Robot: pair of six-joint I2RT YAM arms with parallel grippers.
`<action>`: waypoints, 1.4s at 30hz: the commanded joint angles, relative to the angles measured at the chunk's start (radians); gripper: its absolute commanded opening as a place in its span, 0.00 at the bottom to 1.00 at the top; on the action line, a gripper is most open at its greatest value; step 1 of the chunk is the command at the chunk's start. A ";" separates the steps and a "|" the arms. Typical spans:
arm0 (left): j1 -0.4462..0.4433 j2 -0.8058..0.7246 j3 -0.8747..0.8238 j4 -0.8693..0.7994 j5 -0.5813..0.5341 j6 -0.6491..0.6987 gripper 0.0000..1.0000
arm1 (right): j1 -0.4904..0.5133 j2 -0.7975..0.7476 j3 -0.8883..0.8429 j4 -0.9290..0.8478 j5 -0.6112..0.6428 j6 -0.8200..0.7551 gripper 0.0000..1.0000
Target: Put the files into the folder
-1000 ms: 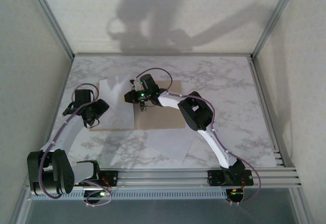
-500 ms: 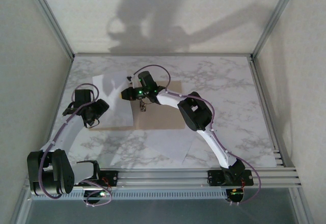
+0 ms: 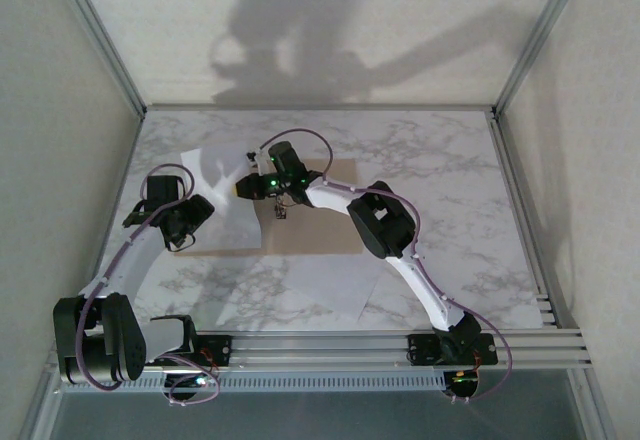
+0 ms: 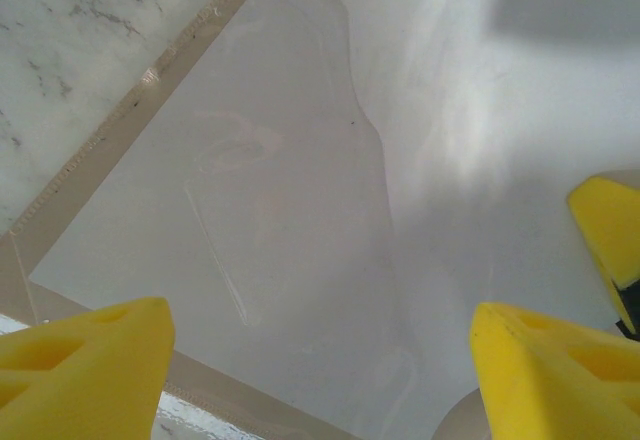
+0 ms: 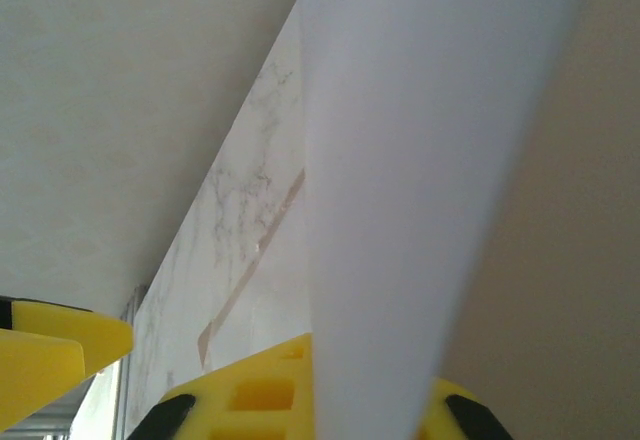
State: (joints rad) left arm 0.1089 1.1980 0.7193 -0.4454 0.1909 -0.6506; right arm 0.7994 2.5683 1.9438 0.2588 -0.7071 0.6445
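Right gripper (image 3: 248,188), pinched on a file sheet (image 3: 222,198), has drawn it leftward across the left half of the folder (image 3: 320,232), mid-desk. Left gripper (image 3: 182,235) hovers wide above. Likely seating; other files (image 3: 335,282) wait toward the near edge.

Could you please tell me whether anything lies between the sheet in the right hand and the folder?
Nothing visible does. The right hand, shut on a thin white paper sheet, holds it over the left half of the flat tan-brown cardboard folder. The open left hand hovers above that sheet, not under it.
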 commanded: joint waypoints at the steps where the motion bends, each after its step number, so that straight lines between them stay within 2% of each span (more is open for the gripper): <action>1: 0.011 -0.008 -0.013 0.002 0.002 0.002 0.78 | 0.012 0.009 -0.033 0.030 -0.004 0.012 0.06; 5: 0.012 -0.006 -0.017 0.005 0.006 0.000 0.78 | 0.012 0.002 -0.049 0.035 -0.001 0.013 0.07; 8: 0.011 -0.008 -0.016 0.004 0.006 0.000 0.78 | 0.012 0.002 -0.041 0.021 0.005 0.003 0.11; 14: 0.011 -0.013 -0.016 -0.001 0.004 0.000 0.78 | 0.009 -0.005 0.023 -0.098 0.024 -0.067 0.33; 21: 0.011 -0.005 -0.002 -0.008 -0.007 0.005 0.78 | -0.029 -0.049 0.074 -0.274 0.048 -0.160 0.51; 22: 0.011 -0.003 0.006 -0.012 -0.015 0.009 0.79 | -0.040 -0.068 0.064 -0.293 0.053 -0.170 0.59; 23: 0.009 -0.001 0.016 -0.015 -0.021 0.016 0.79 | -0.048 -0.088 0.050 -0.305 0.056 -0.179 0.62; 28: -0.017 0.063 0.073 -0.014 -0.036 0.049 0.79 | -0.128 -0.215 -0.068 -0.328 0.073 -0.194 0.65; 33: -0.106 0.177 0.146 0.044 -0.047 0.036 0.78 | -0.195 -0.326 -0.224 -0.300 0.088 -0.176 0.65; 39: -0.230 0.361 0.284 0.102 -0.056 -0.002 0.77 | -0.228 -0.377 -0.367 -0.243 0.096 -0.140 0.65; 42: -0.248 0.442 0.337 0.125 -0.057 -0.027 0.77 | -0.241 -0.391 -0.445 -0.187 0.120 -0.097 0.65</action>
State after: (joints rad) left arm -0.1280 1.5917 1.0096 -0.3561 0.1570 -0.6449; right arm 0.5579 2.2036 1.5578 0.0311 -0.6167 0.5076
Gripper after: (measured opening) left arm 0.773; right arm 0.649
